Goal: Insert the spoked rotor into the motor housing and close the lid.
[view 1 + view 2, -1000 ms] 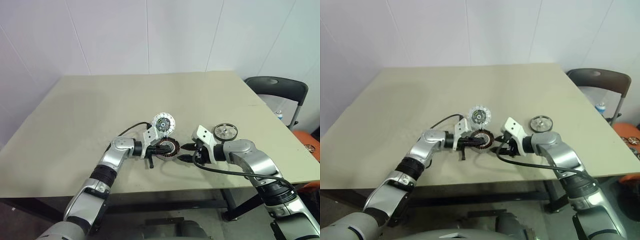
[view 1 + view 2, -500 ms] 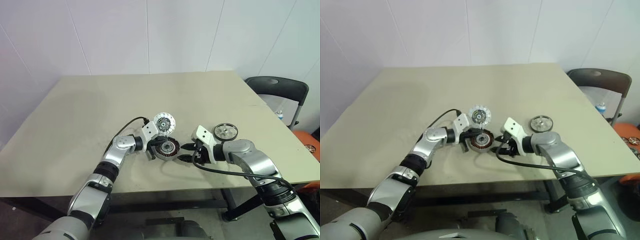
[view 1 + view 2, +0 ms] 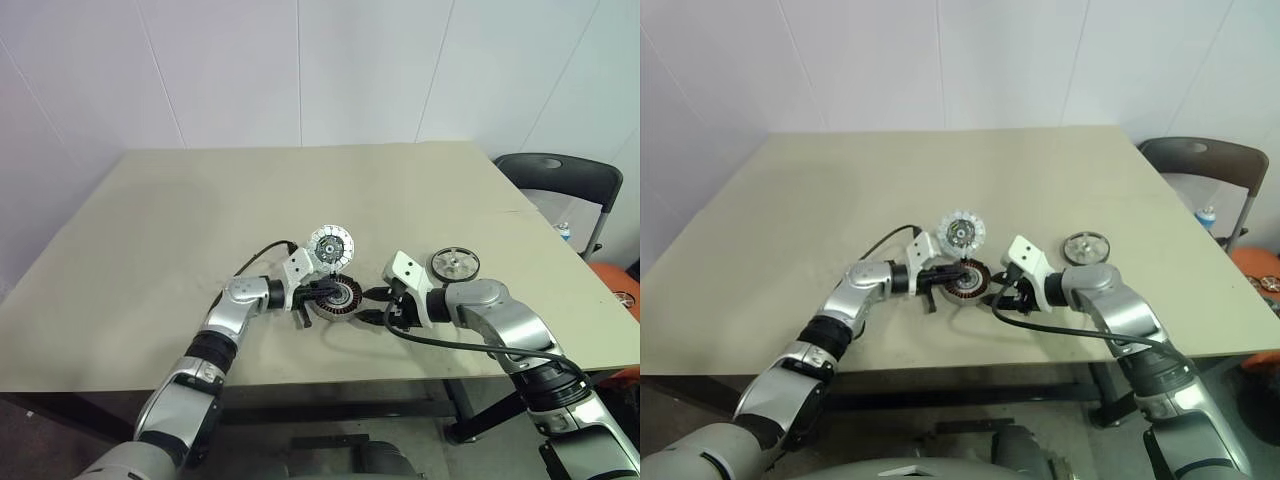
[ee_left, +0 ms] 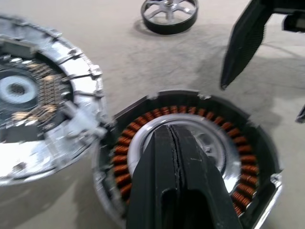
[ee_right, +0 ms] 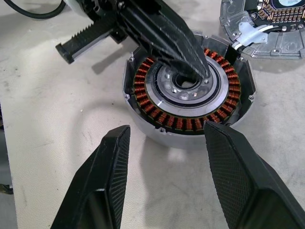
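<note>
**Housing open on the surface, left tool clenched over its hub**

Nearest the robot, the right tool stood released, its two black textured fingers spread apart and pointing at the housing without touching it; bare surface lay between the fingertips and the housing's wall.

The housing sat flat on the surface near the middle of its front half. It was a round, shallow grey cup with a ring of coppery-orange windings inside and a bright silver hub plate with a dark hole at its centre. The left tool reached in over it from the robot's left, clenched shut with the two black fingers pressed together along one seam. Its tip lay over the central hole. Whether the tip touched the hub or merely hung above it could not be told, and the fingers hid part of the hub and the windings beneath them.

Just behind the housing, joined at its rim, the lid stood tilted up and open. It was a silver-white disc with radial segments around a dark centre; in the left wrist view it was cut off at the frame edge.

Farther off to the robot's right lay the rotor, flat on the surface and well apart from the housing: a thin black rim with silvery spokes and hub. The right arm's white housing stood just to the left of it.
</note>
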### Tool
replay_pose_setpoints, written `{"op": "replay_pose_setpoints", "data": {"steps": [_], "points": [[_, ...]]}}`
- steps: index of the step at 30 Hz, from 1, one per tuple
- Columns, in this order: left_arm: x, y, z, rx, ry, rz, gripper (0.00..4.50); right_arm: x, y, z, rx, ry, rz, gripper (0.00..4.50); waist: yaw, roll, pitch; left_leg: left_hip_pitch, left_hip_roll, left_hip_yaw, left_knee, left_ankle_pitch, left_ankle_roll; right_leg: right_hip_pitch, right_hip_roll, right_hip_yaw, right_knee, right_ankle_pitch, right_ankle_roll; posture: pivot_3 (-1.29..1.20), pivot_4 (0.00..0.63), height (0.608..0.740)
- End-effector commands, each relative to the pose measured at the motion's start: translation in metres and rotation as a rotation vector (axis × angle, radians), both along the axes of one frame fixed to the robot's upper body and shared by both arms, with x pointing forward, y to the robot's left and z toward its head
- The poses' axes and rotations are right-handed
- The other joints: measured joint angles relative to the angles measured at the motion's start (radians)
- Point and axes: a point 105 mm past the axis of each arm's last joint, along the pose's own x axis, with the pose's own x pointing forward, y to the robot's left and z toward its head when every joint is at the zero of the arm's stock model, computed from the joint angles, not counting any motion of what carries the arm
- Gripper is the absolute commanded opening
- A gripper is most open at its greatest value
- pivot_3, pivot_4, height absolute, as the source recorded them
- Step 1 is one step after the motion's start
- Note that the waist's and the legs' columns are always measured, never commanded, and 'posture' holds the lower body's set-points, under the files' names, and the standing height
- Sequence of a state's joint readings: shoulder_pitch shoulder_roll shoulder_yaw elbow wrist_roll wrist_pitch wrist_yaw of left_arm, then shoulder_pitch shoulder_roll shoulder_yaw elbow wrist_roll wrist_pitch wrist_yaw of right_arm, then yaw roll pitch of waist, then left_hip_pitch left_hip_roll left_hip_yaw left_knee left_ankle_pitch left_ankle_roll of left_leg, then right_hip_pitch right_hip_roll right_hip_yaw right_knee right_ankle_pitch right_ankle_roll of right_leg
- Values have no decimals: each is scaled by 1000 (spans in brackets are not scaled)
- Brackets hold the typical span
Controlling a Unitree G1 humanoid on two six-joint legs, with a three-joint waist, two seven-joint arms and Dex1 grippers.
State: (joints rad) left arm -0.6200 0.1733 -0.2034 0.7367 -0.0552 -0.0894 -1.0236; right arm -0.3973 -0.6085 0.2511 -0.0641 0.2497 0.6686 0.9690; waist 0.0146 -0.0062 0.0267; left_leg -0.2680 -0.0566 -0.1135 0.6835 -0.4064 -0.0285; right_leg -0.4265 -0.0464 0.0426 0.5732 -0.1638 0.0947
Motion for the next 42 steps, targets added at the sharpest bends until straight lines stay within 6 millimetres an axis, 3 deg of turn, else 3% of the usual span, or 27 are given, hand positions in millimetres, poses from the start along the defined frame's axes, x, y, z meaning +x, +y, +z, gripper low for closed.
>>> {"op": "replay_pose_setpoints", "data": {"steps": [1, 18, 27, 35, 42], "points": [[-9, -2, -11, 30, 39, -31, 39, 2, 4, 10, 13, -43, 18, 2564, -1, 0, 0, 0, 0, 0, 0, 0, 0, 0, 0, 0, 0, 0, 0, 0, 0, 740], [-12, 8, -38, 178, 127, -15, 39, 1, 5, 10, 14, -45, 13, 2564, -2, 0, 0, 0, 0, 0, 0, 0, 0, 4, 0, 0, 2, 0, 0, 0, 0, 740], [-22, 8, -35, 155, 170, -74, 39, 2, 5, 9, 13, -44, 9, 2564, -4, 0, 0, 0, 0, 0, 0, 0, 0, 4, 1, 0, 2, -1, 1, 0, 0, 740], [-14, 24, -42, 287, 171, -37, 39, 2, 5, 9, 12, -45, 9, 2564, -8, 0, 0, 1, 1, 1, -1, 0, 0, 3, 1, 1, 3, -1, 1, 0, 0, 740], [-12, 26, -41, 318, 172, -35, 39, 2, 5, 9, 12, -43, 11, 2564, -11, 0, -1, 3, 1, 1, -1, 0, 0, 6, 2, 1, 4, -3, 5, 0, 0, 740]]}}
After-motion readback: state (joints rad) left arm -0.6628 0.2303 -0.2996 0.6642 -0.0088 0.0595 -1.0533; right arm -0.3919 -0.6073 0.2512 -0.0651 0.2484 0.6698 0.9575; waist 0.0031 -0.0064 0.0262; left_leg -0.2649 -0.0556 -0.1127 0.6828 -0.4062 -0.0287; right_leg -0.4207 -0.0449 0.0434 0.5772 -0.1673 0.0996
